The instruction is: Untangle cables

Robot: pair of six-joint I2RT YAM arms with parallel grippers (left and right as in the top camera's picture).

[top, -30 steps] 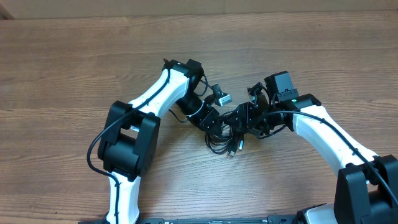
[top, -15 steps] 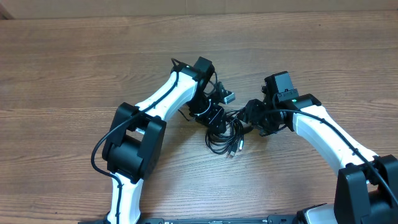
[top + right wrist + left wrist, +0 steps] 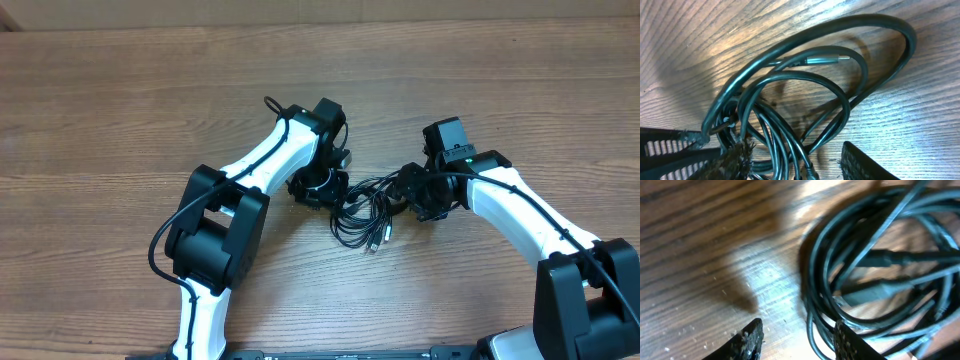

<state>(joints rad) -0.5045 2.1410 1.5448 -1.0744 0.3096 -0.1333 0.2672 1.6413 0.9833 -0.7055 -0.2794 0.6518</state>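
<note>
Tangled bundle of thin black cords (image 3: 365, 212) mid-table; left gripper (image 3: 797, 330) parted, empty, at its left edge; right gripper (image 3: 796, 150) parted astride strands; grasping step, next likely pinch separate loops, draw apart.

The cables (image 3: 365, 212) are thin black cords with a smooth, a little shiny skin. They are bunched in 1 loose tangle that lies flat on the counter (image 3: 120, 110), near its middle and a little toward its right side. The tangle is not spread: many rounded loops lie one over another and cross at several places. Small plug ends (image 3: 378, 240) stick out of the tangle on the side toward the front edge of the counter. In the right wrist view, 1 wide outer loop (image 3: 890, 30) goes around the smaller loops, and a plug (image 3: 827, 60) with a short metal tip lies flat on the counter inside this loop.
</note>
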